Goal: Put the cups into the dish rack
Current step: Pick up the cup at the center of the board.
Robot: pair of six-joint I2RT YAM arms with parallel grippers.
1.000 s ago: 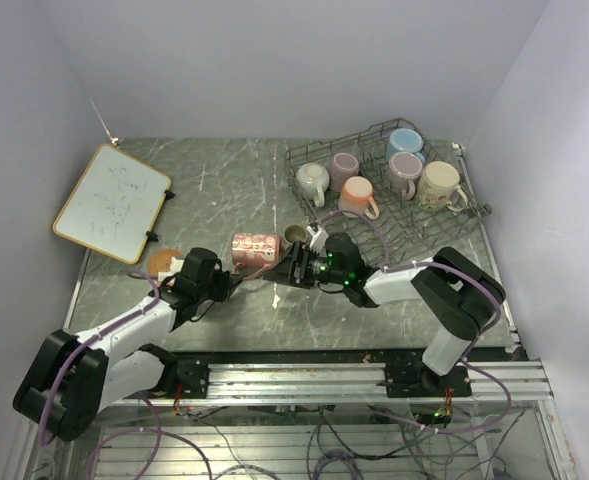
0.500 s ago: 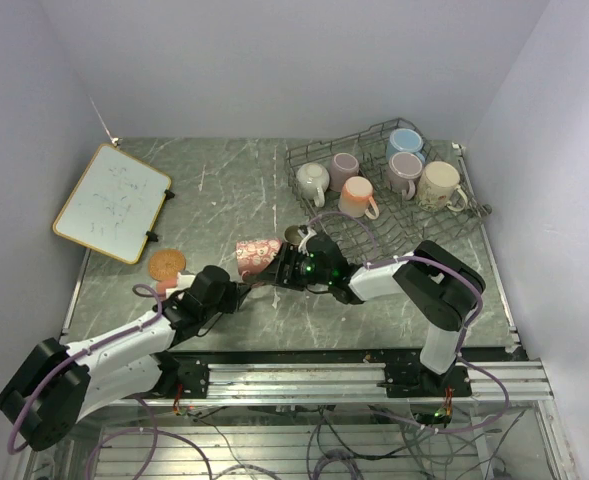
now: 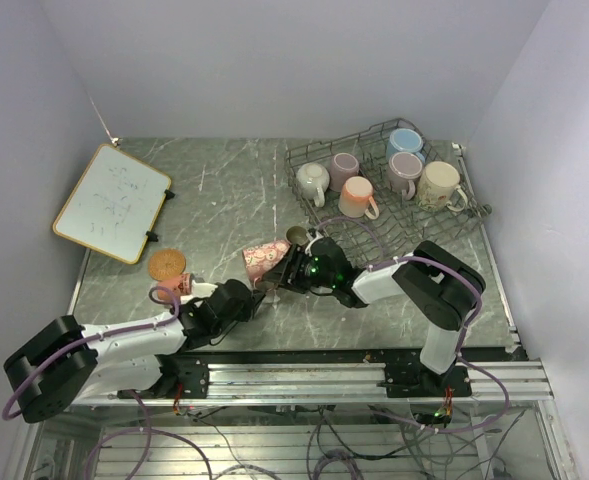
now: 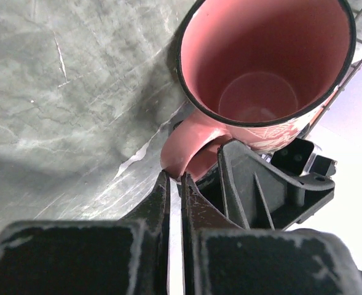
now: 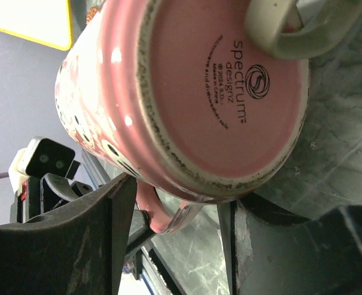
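The pink mug (image 3: 265, 258) sits tilted between the two hands near the middle of the tabletop (image 3: 224, 190), well short of the rack (image 3: 389, 215), with its mouth turned toward the left arm and its base toward the right one. The right hand (image 3: 292, 268) straddles the base end, and in the right wrist view its fingers (image 5: 116, 209) are still apart and closing, so it does not yet grip the pink mug. The left hand (image 4: 174, 181) is closed, with only a thin slit between its fingers (image 4: 156, 209). Their tips meet the underside of the mug's handle, which does not sit between them. An olive mug (image 3: 296, 236) stands just beside the pink one, against the rack's near left corner. Six mugs (image 3: 406, 170) are in the rack at the far right. A coaster (image 3: 166, 265) lies near the left arm and a whiteboard (image 3: 112, 202) at the far left.
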